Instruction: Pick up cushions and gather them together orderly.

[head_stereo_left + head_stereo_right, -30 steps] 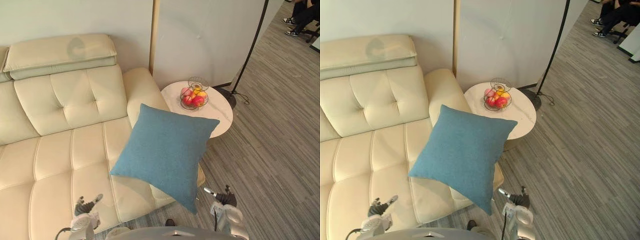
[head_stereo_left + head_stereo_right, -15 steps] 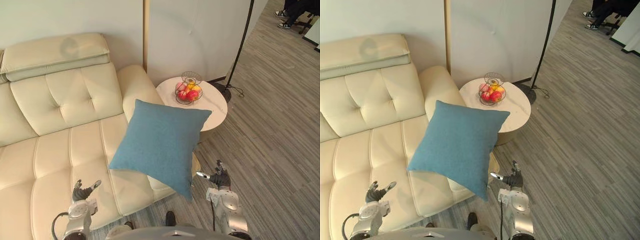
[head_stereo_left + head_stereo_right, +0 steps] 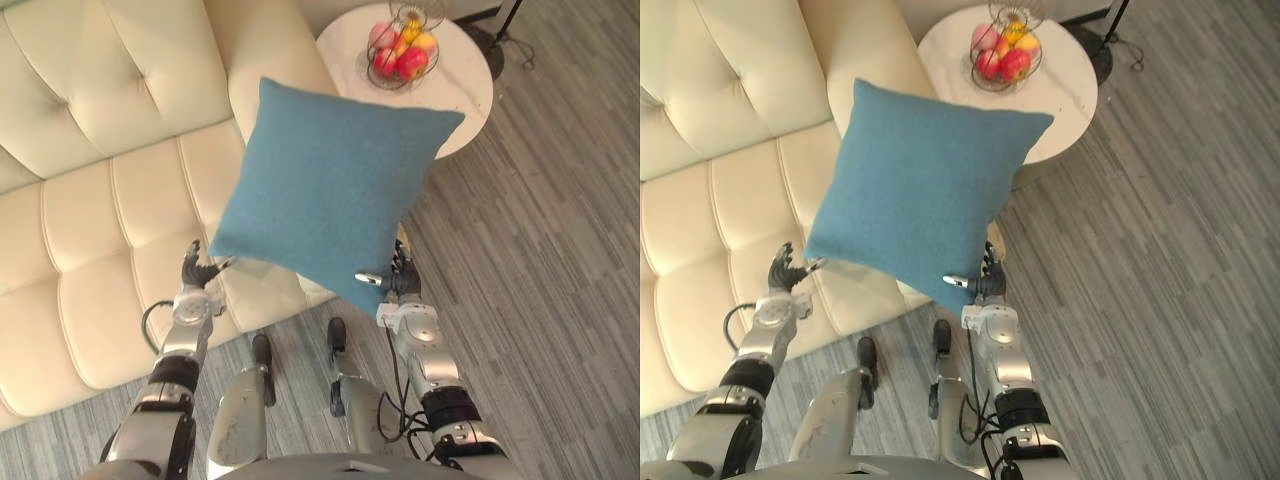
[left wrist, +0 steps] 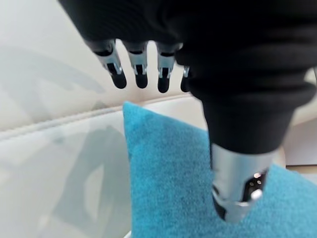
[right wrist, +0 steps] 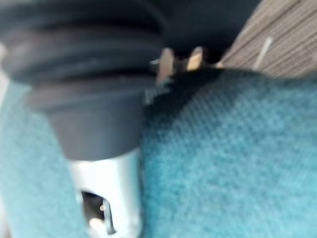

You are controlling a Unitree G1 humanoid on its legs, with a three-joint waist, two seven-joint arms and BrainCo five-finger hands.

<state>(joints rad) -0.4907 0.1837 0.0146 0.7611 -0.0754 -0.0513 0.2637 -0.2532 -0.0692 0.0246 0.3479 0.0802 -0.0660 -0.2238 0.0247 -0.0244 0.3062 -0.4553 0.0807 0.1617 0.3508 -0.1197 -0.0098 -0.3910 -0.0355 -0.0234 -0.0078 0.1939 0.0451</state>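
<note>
We log the cushion propped on the sofa. Left hand and right hand sit by its lower corners, fingers apart, gripping nothing.

Left hand and right hand, fingers relaxed.

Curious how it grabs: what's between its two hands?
Between left hand and right hand: the blue cushion's lower part over the cream sofa, in the left eye view.
</note>
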